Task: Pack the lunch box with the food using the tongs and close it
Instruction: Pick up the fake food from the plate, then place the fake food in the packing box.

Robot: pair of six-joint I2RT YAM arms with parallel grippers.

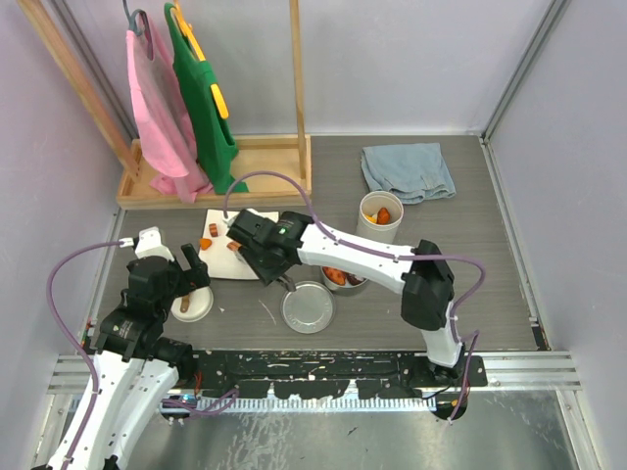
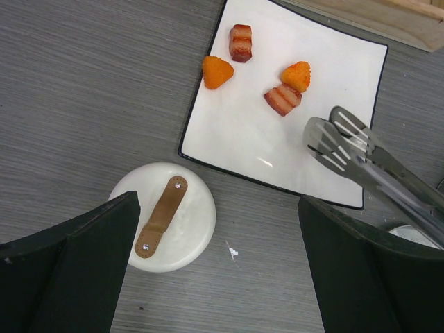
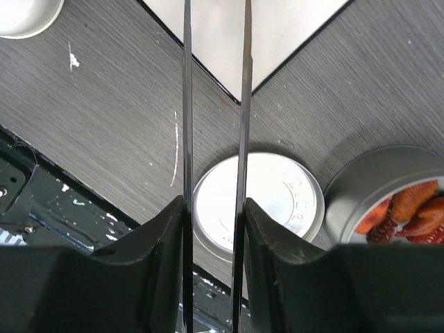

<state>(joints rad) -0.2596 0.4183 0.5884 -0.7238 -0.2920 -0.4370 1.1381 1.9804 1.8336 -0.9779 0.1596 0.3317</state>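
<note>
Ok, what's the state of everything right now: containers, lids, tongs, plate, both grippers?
White tub: open, food inside.
White lid: off, flat on table, handle up.
Steel tin: open, food inside.
Steel lid: off, flat beside the tin.
Tongs: gripped, tips slightly apart over the plate, empty.
Plate: four food pieces on it.
Left gripper: open, empty, above the white lid.
Right gripper: shut on the tongs.

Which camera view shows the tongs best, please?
Left wrist view: the tongs show both slotted tips over the plate. Right wrist shows only their thin arms edge-on; the top view barely shows them.
</note>
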